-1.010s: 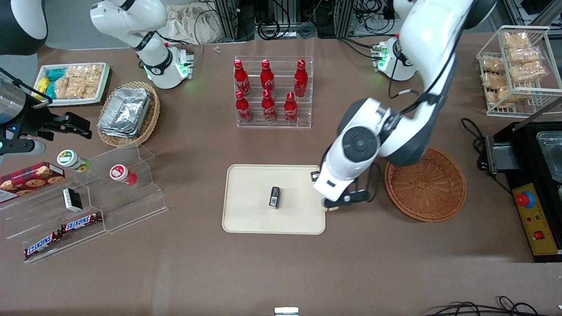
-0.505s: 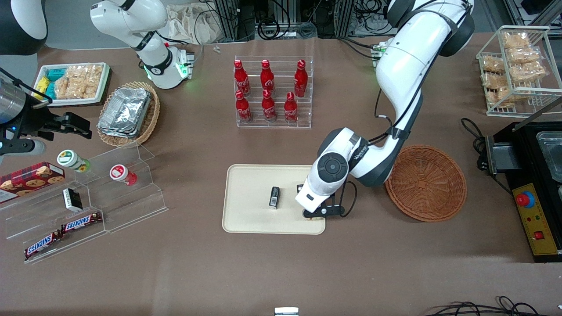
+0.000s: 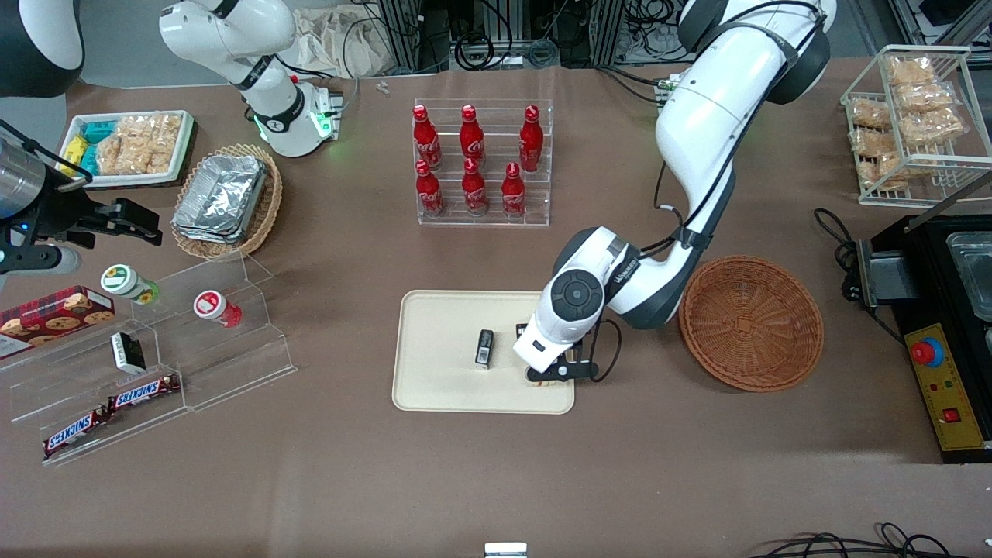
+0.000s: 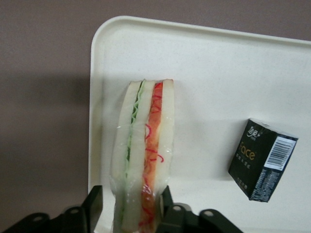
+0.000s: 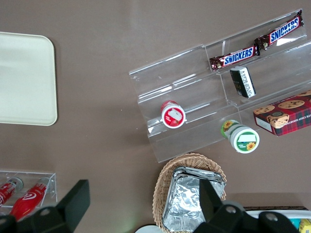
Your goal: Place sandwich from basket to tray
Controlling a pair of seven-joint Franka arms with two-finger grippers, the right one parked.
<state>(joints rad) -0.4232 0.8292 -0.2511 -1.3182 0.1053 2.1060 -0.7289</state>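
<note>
We see the gripper (image 3: 552, 377) low over the tray (image 3: 442, 325), at the tray's end nearest the basket (image 3: 752, 324); its fingers (image 4: 93, 206) are closed on the sandwich (image 4: 143, 155), pressing the wrapped wedge from both sides, and the wedge stands on edge over the tray's bare surface near a rounded corner, though we cannot tell whether it touches the tray. In the front view the arm's wrist covers the sandwich almost wholly. A small black packet (image 3: 484, 347) stands on the tray just beside the gripper, apart from the sandwich and with bare tray between them; it is the nearest thing to the wedge. The basket lies beside the tray toward the working arm's end of the table, and we see nothing in it.

Farther from the front camera than the tray stands a clear rack of red bottles (image 3: 473, 167); toward the parked arm's end we find a tan basket of foil containers (image 3: 225, 201), a tray of snack packets (image 3: 128, 147), and clear stepped shelves (image 3: 186, 349) with chocolate bars (image 3: 108, 411), two small jars and a biscuit box (image 3: 54, 310); toward the working arm's end a wire rack of bagged snacks (image 3: 911, 124) and a black machine with a red button (image 3: 942, 349). All of this rests on a brown table (image 3: 496, 480); cables and metal frames crowd the floor at the table's edge farthest from the camera.
</note>
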